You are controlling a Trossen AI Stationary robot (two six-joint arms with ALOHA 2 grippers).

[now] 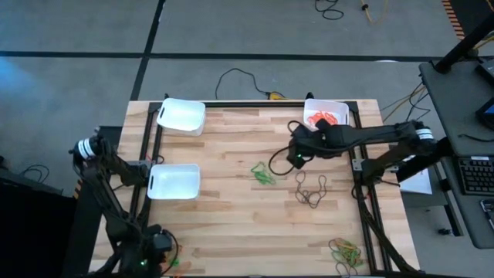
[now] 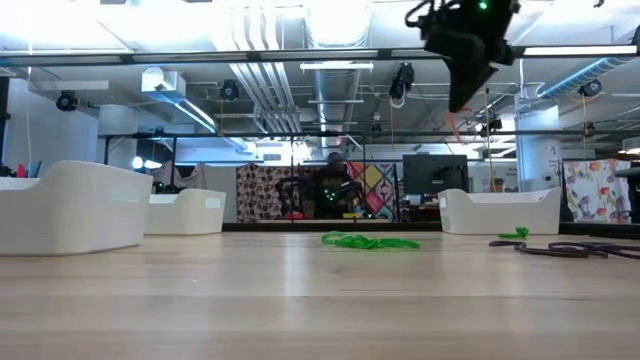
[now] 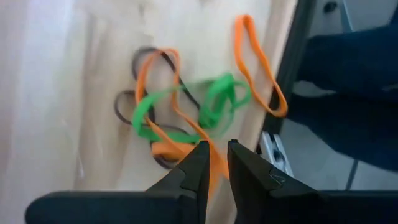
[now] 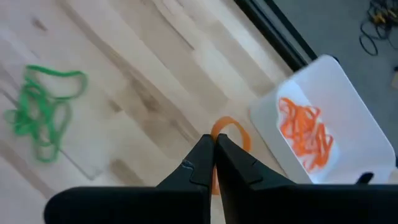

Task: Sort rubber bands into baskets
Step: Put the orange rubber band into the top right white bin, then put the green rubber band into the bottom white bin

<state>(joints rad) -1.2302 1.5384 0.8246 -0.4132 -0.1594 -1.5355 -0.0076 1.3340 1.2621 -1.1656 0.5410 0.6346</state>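
My right gripper (image 4: 214,146) hangs high over the table's middle right (image 1: 296,160), shut on an orange rubber band (image 4: 231,132). The far-right basket (image 1: 337,106) holds several orange bands (image 4: 305,132). Two other white baskets stand at the far left (image 1: 182,116) and the left middle (image 1: 174,181). My left gripper (image 3: 216,158) is low over the near-left corner (image 1: 164,262), above a tangle of orange, green (image 3: 214,106) and dark bands (image 3: 127,106), slightly open and empty. My left gripper has nothing in the narrow gap between its two fingertips, coming from above and slanting down. The orange band below it lies in the tangle on the table. My right gripper pinches the orange band at one end of its loop (image 4: 216,138) between its fingertips, slanting down from above. The loop hangs past the fingertips, lifted clear of the table.
A green pile (image 1: 262,174) lies mid-table, dark bands (image 1: 312,189) to its right, a mixed pile (image 1: 347,251) at the near-right corner. One orange band (image 3: 261,68) lies at the table's edge beside the black frame rail (image 3: 286,68).
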